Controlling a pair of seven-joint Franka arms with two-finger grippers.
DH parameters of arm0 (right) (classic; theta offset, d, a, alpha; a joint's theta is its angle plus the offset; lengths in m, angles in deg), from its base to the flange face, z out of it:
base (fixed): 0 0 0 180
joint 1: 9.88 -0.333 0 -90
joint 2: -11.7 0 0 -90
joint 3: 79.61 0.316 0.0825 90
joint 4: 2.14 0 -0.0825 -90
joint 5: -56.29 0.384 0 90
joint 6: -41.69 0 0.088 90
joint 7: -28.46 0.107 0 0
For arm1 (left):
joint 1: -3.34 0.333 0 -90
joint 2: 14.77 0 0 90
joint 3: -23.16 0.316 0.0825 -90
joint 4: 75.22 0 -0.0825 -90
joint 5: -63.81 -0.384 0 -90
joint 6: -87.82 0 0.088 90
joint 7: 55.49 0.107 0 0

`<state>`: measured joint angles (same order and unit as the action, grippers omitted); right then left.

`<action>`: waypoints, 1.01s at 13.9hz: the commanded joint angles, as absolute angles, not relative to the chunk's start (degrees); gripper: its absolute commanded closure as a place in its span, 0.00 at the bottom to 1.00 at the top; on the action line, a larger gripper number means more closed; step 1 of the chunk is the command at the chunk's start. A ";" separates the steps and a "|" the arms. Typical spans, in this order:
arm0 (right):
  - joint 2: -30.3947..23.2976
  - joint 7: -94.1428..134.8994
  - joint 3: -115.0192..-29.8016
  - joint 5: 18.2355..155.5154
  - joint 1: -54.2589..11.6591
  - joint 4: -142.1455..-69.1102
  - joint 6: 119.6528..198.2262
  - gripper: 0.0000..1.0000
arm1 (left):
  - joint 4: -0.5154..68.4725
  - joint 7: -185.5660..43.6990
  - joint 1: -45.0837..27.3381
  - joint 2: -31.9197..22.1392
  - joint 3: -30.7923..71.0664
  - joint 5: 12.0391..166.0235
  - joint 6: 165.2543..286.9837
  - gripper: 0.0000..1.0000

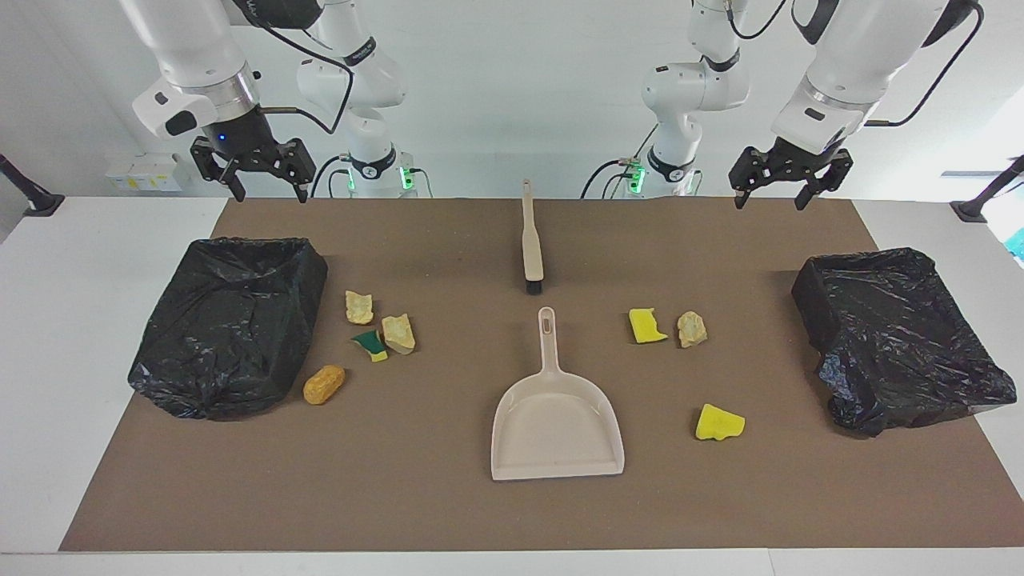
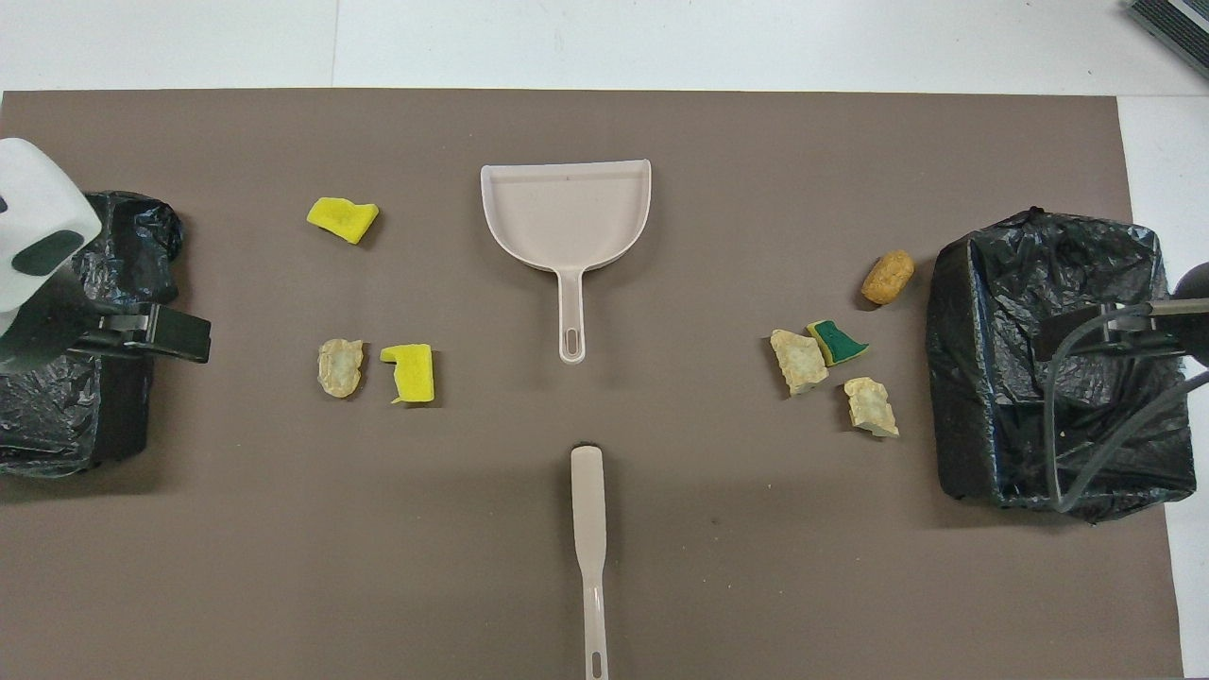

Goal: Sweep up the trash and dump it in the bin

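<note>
A beige dustpan (image 1: 556, 432) lies mid-mat with its handle toward the robots. A beige brush (image 1: 531, 244) lies just nearer to them. Toward the left arm's end lie two yellow sponge bits (image 1: 646, 326) (image 1: 718, 422) and a beige chunk (image 1: 692, 329). Toward the right arm's end lie two beige chunks (image 1: 359, 307) (image 1: 398, 333), a green-and-yellow bit (image 1: 370, 345) and an orange-brown lump (image 1: 324, 385). A black-bagged bin (image 1: 232, 320) (image 1: 896, 336) stands at each end. My left gripper (image 1: 770, 202) and right gripper (image 1: 270, 194) hang open and hold nothing, high over the table, each toward the bin at its own end.
The brown mat (image 2: 604, 586) covers most of the white table (image 1: 96, 280). The right arm's cable (image 2: 1067, 444) hangs over the bin at its end. The left arm's white wrist (image 2: 33, 236) covers part of the bin (image 2: 57, 416) at its end.
</note>
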<state>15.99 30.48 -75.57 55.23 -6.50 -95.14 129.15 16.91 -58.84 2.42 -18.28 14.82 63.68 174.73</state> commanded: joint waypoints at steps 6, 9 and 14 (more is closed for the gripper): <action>16.98 30.05 -75.39 56.11 -6.10 -96.10 128.70 0.00 | 17.15 -58.30 2.47 -18.99 14.38 63.37 174.92 0.00; 16.10 29.70 -75.30 55.76 -6.01 -95.92 128.62 0.00 | 17.59 -58.39 2.11 -18.99 14.29 63.37 175.01 0.00; 11.11 29.96 -74.34 56.02 -7.06 -93.47 130.81 0.00 | 19.35 -58.74 0.54 -18.99 13.67 63.46 175.98 0.00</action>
<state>13.63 30.36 -74.83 55.21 -7.04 -95.39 129.88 17.47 -58.67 2.05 -18.33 13.60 63.73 174.73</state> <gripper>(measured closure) 0.000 0.000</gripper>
